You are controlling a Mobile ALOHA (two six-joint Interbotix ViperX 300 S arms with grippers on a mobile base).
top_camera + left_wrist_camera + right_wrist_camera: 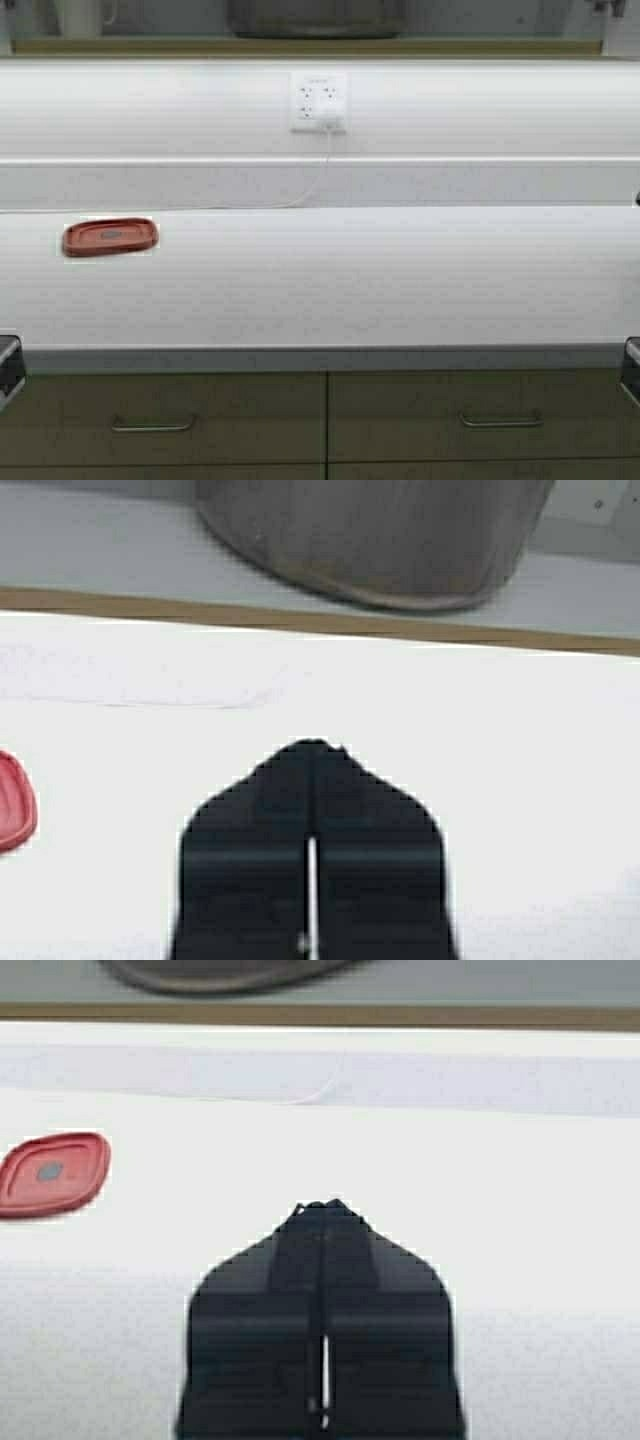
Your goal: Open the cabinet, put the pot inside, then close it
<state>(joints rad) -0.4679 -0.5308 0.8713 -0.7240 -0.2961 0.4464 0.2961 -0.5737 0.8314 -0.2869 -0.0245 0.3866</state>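
Grey metal of the pot point(315, 17) is seen inside the cabinet point(300, 46). Left gripper point(312, 755) and right gripper point(322, 1212) are pressed together, holding nothing.

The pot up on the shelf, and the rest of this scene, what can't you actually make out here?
- Pot: high view's top edge cuts off all but its base; handles unseen.
- Cabinet doors: open, only their edges in view at the high view's top corners.
- Left end effector and right end effector: shut; arms only slivers at the high view's edges.
- Red lid: markings too small.

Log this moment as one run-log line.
pot: on cabinet shelf | doors: open, partly in view | left gripper: shut, empty | right gripper: shut, empty | red lid: on counter
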